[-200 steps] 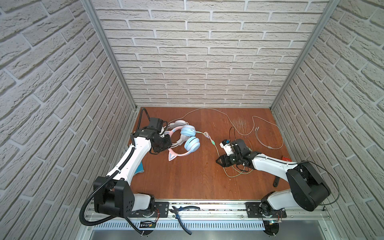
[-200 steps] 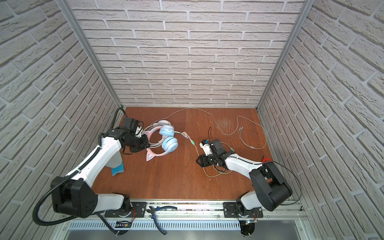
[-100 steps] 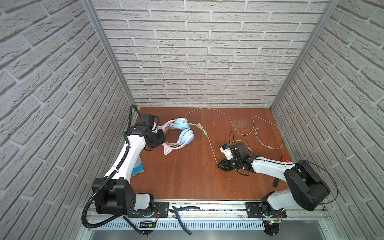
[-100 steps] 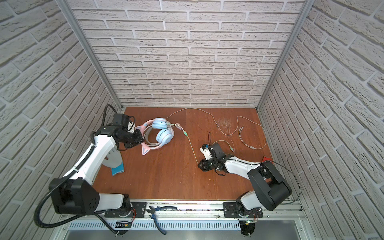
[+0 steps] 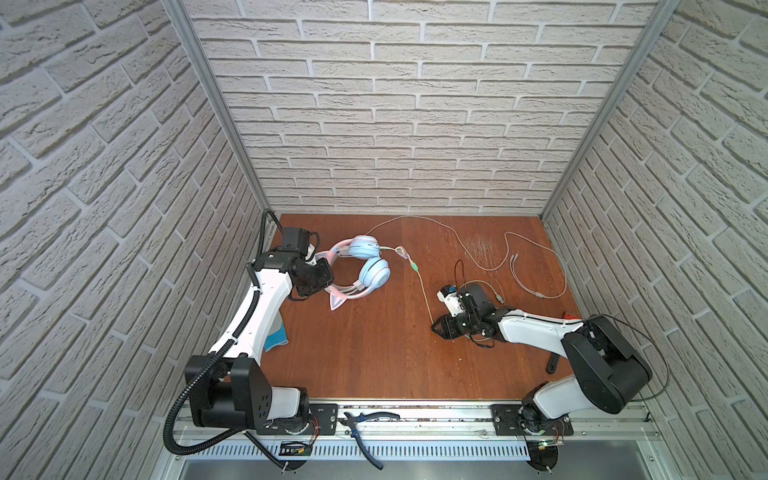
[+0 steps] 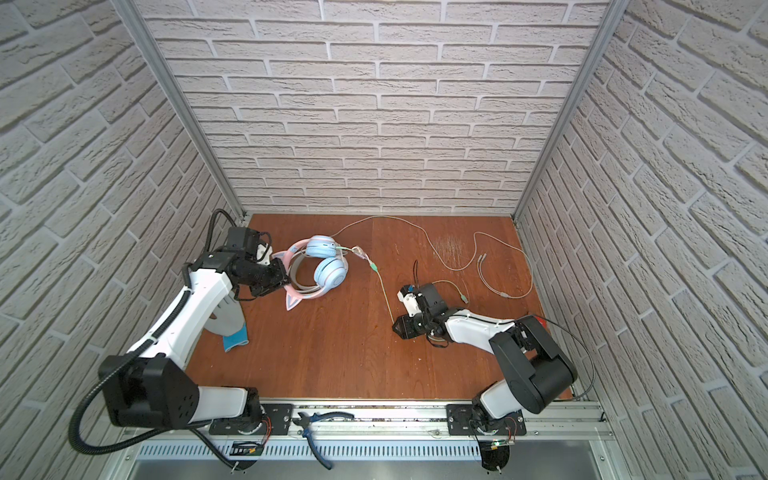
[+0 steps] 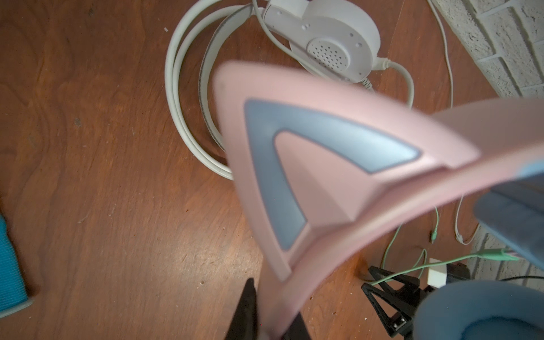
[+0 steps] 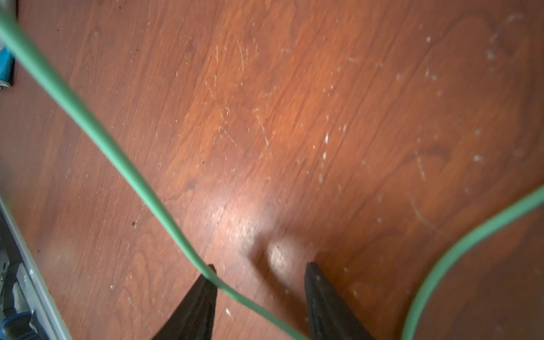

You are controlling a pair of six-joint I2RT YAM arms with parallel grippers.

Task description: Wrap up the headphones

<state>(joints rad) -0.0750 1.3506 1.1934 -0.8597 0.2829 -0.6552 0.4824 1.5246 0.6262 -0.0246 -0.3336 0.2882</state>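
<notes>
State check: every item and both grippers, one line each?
left gripper: shut on band of pink headphones
right gripper: open, green cable across one finger
pink headphones: gripped, unwrapped
white headphones: lying on table, ungripped
green cable: loose, unwound
white cable: loose, sprawled on table

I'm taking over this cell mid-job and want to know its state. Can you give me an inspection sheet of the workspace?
Surface: reddish-brown wooden tabletop, scratched, dusty.
Job's things: pink cat-ear headphones with light-blue cups overlap white plastic over-ear headphones, back left.
Clutter: teal-and-grey fabric piece at left; dark-handled pliers on front rail.
Tools: left tool shut on the pink band; right tool open, thin green cable across one finger.
Cables: green cable runs from blue cup to right tool; thin white cable sprawls back right, unwrapped.
Surroundings: white brick-pattern walls on three sides.
</notes>
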